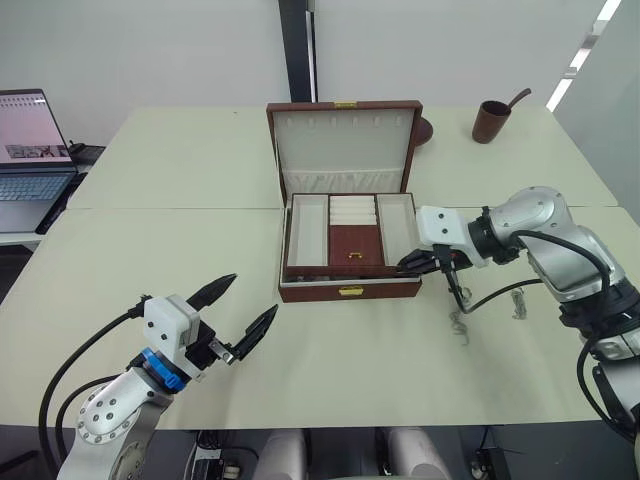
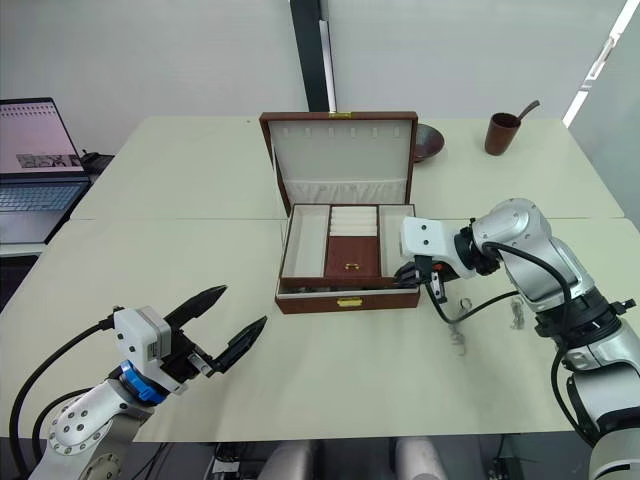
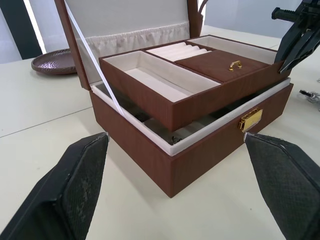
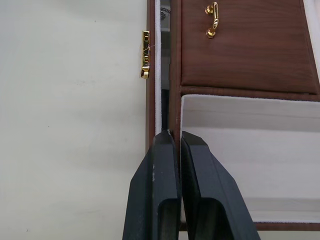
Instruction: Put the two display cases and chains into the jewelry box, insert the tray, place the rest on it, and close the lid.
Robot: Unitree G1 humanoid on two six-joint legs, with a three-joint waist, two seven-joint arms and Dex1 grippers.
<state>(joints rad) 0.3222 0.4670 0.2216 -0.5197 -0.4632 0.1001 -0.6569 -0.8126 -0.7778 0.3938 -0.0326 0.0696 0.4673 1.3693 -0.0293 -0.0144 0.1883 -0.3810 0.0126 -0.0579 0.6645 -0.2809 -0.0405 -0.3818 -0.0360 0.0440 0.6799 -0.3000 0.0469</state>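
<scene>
Hovering nearest the camera, the left gripper (image 1: 233, 316) hangs spread wide and empty over the table (image 1: 150, 260). Further on, chains (image 1: 458, 325) lie loose on the table by the right arm. Beyond them the right gripper (image 4: 173, 136) pinches the front wall of the tray (image 3: 170, 92), which sits tilted in the jewelry box (image 1: 350, 291), not seated. Pressing down unevenly could jam it or trap jewelry underneath. Farthest, the lid (image 1: 345, 145) stands open.

Open jewelry box (image 1: 349, 290) holding tray (image 1: 351, 237), right claw (image 1: 412, 263) at tray's front corner
</scene>
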